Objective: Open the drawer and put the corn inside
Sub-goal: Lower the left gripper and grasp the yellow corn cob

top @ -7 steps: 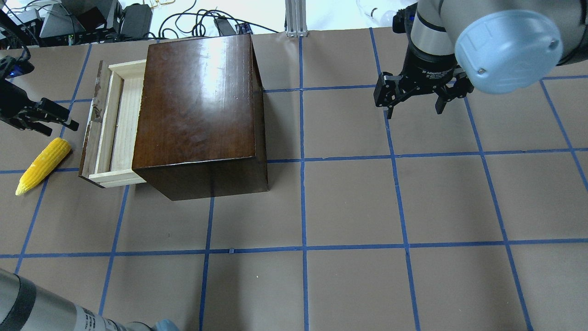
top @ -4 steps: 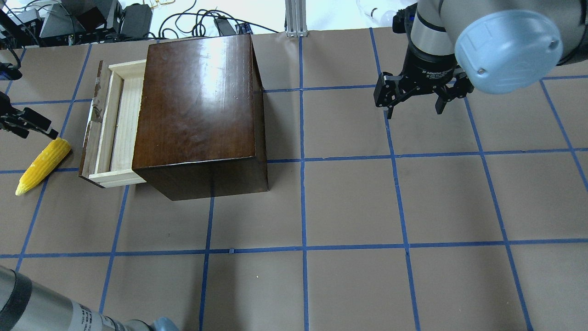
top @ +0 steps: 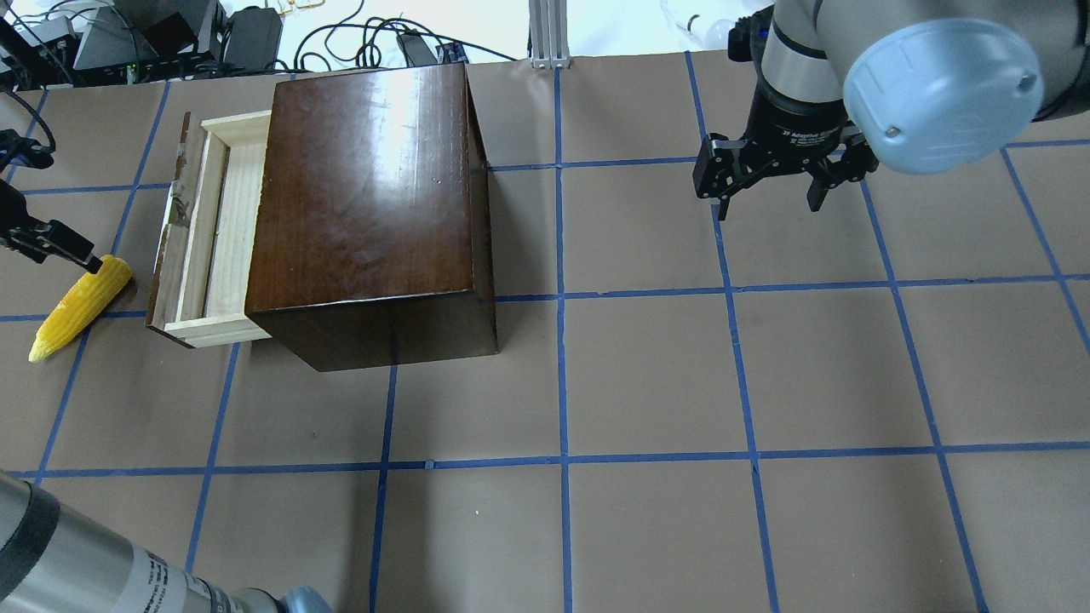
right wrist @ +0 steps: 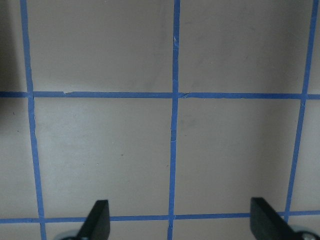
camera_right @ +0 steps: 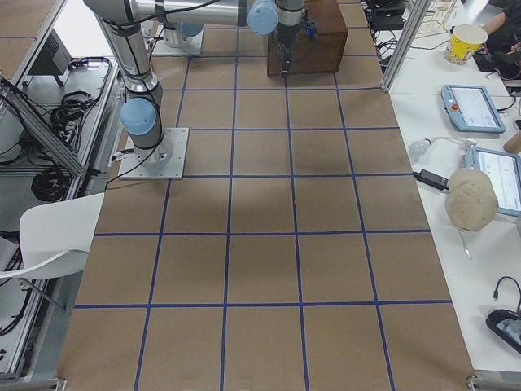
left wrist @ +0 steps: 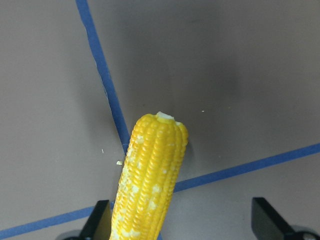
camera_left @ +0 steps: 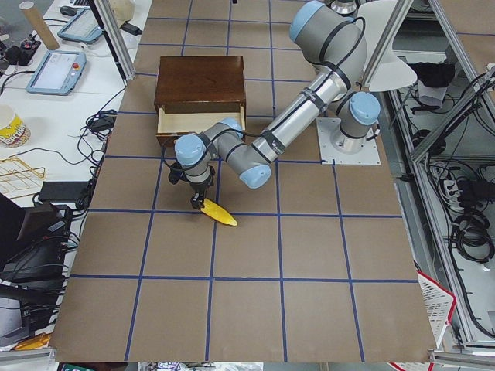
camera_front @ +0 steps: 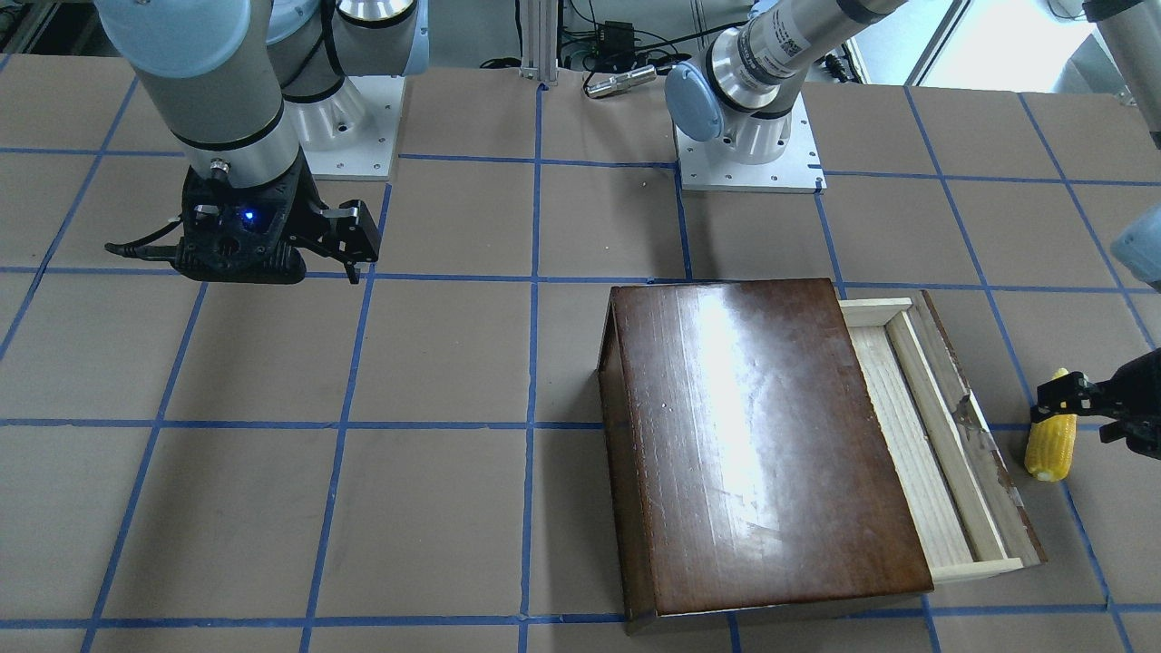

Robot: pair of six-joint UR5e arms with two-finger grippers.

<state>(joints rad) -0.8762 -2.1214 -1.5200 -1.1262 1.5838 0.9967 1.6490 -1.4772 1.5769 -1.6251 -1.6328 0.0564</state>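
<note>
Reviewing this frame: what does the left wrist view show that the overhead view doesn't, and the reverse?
Only the left wrist view: the corn lies between the open jaws of the left gripper, nearer one side, not clamped. Only the overhead view: the drawer pulled out of the wooden box, and the right gripper open, away from both. Both: the corn lying on the table across a blue tape line.

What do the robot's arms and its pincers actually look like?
Both arms are silver-grey tubes with round pale-blue caps at the joints. The left arm has a black band and small print. The left gripper and right gripper are black, two-fingered; the right one shows white collar lettering, a blue light and a black cable.
</note>
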